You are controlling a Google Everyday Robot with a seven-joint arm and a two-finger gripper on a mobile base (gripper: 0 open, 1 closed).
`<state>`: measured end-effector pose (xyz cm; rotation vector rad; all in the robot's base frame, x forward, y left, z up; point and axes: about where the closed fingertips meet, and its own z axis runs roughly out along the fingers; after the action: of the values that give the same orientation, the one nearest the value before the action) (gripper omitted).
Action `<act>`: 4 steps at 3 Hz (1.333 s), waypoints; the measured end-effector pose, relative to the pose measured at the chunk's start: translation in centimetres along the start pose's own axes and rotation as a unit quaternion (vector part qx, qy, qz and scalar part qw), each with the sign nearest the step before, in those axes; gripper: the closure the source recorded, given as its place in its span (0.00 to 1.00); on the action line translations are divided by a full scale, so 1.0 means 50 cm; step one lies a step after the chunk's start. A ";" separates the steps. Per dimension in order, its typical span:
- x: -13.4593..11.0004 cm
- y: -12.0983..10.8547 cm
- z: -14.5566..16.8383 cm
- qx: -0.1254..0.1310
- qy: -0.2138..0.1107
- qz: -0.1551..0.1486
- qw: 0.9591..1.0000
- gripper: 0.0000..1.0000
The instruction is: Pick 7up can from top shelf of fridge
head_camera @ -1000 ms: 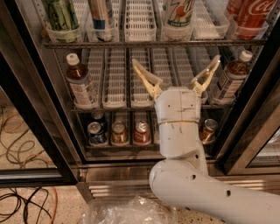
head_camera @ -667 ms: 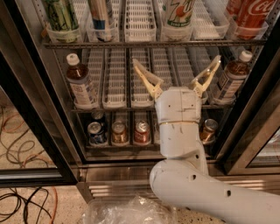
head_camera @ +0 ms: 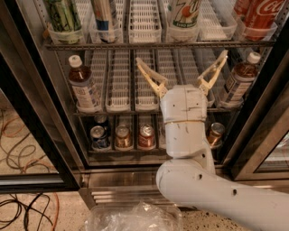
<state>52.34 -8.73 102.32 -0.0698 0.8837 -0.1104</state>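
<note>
Camera view: a commercial drinks fridge (head_camera: 31, 94) stands with its black-framed glass door open above a stainless steel base (head_camera: 117, 178), on a speckled floor (head_camera: 67, 210) where black and orange cables (head_camera: 18, 207) lie tangled at left. On the top shelf (head_camera: 135, 45), a wire rack carrying white slotted lane trays, the 7up can (head_camera: 185, 11) sits upright in a clear cup-like front, right of centre, its top cut off by the frame. A red Coca-Cola can (head_camera: 264, 13) stands in the lane at far right, a dark green patterned can (head_camera: 63, 13) at far left and a blue-and-white can (head_camera: 104, 13) beside that. The white robot arm (head_camera: 185, 122) rises from the lower right, hiding part of the lower racks. Its pincer (head_camera: 181, 56) is spread wide and grasps nothing, hanging in front of the middle rack just below the top shelf, the 7up can above the gap between its fingers. Two brown bottles (head_camera: 83, 85) flank it. Small cans (head_camera: 123, 135) line the rack below. Crumpled clear plastic (head_camera: 135, 216) lies at the bottom edge.
</note>
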 end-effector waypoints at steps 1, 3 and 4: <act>-0.019 -0.010 0.012 -0.006 -0.015 0.001 1.000 0.00; -0.050 -0.001 0.039 -0.027 -0.030 0.046 0.998 0.00; -0.050 -0.001 0.039 -0.027 -0.030 0.046 0.998 0.00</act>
<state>52.29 -8.43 105.48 -0.0824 0.8285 0.0025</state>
